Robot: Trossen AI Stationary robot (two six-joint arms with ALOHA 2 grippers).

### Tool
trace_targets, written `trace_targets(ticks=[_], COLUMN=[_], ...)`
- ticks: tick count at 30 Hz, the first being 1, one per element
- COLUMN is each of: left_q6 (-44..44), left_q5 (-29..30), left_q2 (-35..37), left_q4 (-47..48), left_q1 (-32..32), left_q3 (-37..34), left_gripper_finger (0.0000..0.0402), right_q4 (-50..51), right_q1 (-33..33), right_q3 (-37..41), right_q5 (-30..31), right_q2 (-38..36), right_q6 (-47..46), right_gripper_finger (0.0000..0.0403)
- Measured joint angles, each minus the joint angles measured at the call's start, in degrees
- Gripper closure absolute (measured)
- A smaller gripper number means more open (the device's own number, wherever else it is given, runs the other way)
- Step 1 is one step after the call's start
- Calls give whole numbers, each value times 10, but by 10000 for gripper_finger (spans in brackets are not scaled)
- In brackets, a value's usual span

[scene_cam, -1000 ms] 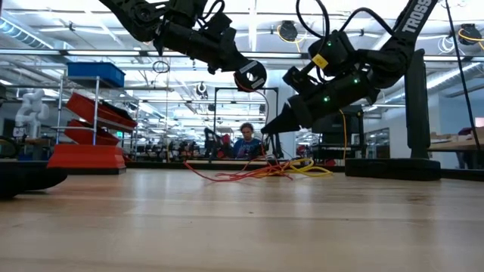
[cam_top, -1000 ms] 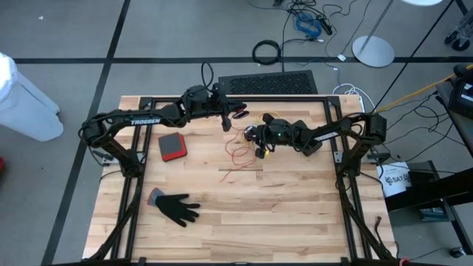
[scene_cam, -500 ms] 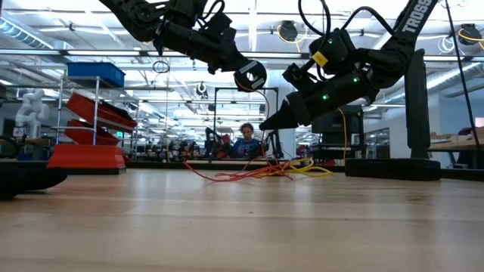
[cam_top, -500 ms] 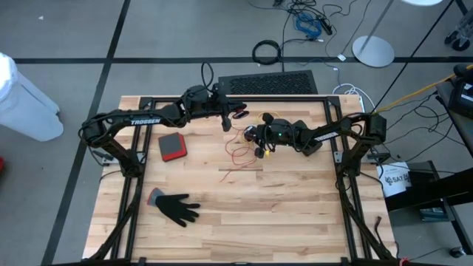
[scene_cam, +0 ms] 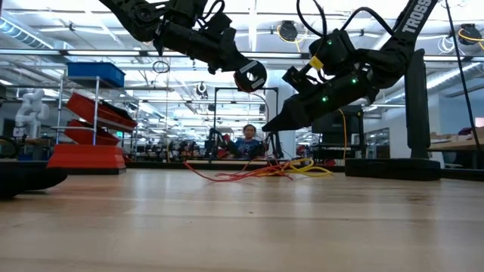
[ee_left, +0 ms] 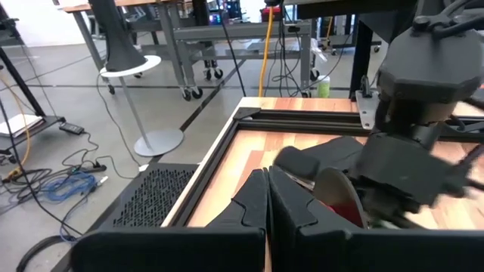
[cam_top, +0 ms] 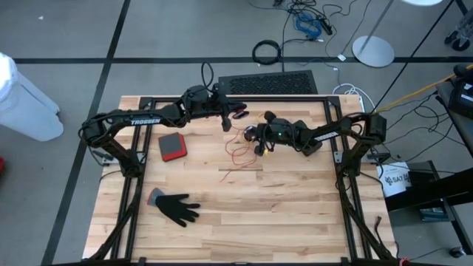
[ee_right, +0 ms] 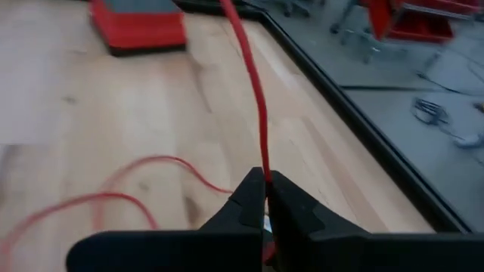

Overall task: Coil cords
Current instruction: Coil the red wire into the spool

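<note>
Two arms hung over the far half of the wooden table (cam_top: 281, 207). The right gripper (ee_right: 265, 198) had its fingers pinched together on a red cord (ee_right: 253, 83), which ran up from the fingertips to the left gripper (slack loops of it lay below on the wood (cam_top: 238, 155)). A yellow cord (scene_cam: 310, 169) lay bunched by the red tangle, under that arm. The left gripper (ee_left: 268, 198) was closed on the same red cord, held above the table's far edge. A black glove (cam_top: 176, 207) and a red-and-grey pad (cam_top: 171, 146) lay well apart from the cords.
</note>
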State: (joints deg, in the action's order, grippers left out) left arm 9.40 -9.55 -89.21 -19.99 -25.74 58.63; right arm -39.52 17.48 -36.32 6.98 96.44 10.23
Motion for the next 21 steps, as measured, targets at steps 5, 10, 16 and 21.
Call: trace_targets(ticks=[5,10,16,21], left_q6=[-1,-20,3,57], left_q5=[-15,-53,-58,11], left_q2=[0,0,-1,-1], left_q4=[0,1,63,110], left_q1=[0,0,5,8], left_q3=[0,0,0,0], left_gripper_finger=[402,402,402,402], right_q4=[41,54,49,41], right_q1=[35,73,97,99], right_q3=[0,0,0,0], right_q5=[7,6,-4,-25], right_q2=[0,0,0,0], right_q6=[-35,-63,-71,-81], right_gripper_finger=[402,402,403,403])
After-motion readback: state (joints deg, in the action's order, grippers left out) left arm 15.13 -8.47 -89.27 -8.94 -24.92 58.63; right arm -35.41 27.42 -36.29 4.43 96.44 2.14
